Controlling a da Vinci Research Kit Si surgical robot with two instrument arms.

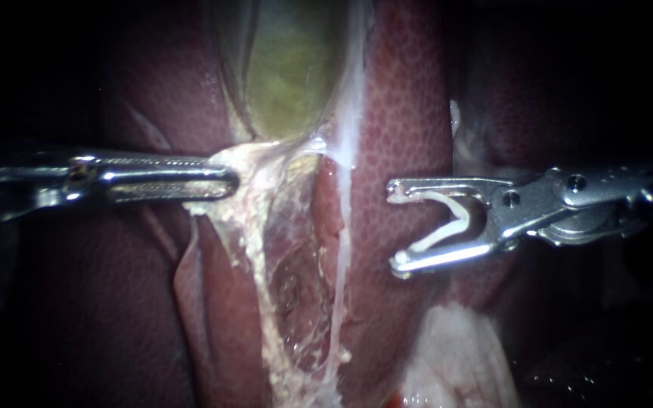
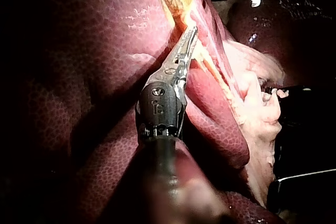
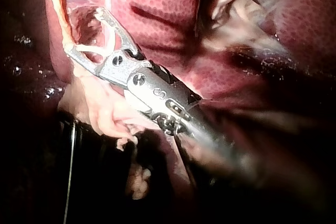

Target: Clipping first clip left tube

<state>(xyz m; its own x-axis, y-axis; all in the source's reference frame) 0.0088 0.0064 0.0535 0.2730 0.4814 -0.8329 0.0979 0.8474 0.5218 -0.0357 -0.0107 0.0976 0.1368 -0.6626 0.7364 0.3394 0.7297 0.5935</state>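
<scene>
Clipping well here depends on getting the left tube [image 1: 255, 253] fully inside the clip [image 1: 447, 223] before any squeeze. That tube runs as a pale, lumpy strand from under the gallbladder [image 1: 289, 68] down across the liver [image 1: 410, 98]. A thinner white right tube [image 1: 339, 249] lies between it and the right instrument [image 1: 396, 227]. The right instrument's jaws stand wide, carrying the white clip open, well apart from the left tube and touching neither of the 2 tubes. The left instrument [image 1: 224, 181] has its jaws closed on pale tissue [image 1: 255, 162] at the gallbladder's lower end, drawing it sideways so the strands look taut. My judgement: hold that tension, bring the clip past the right tube without snagging it, and square it across the left tube alone. Then check that both clip tips show beyond the strand. Catching both tubes, or only part of 1, is the main risk.
</scene>
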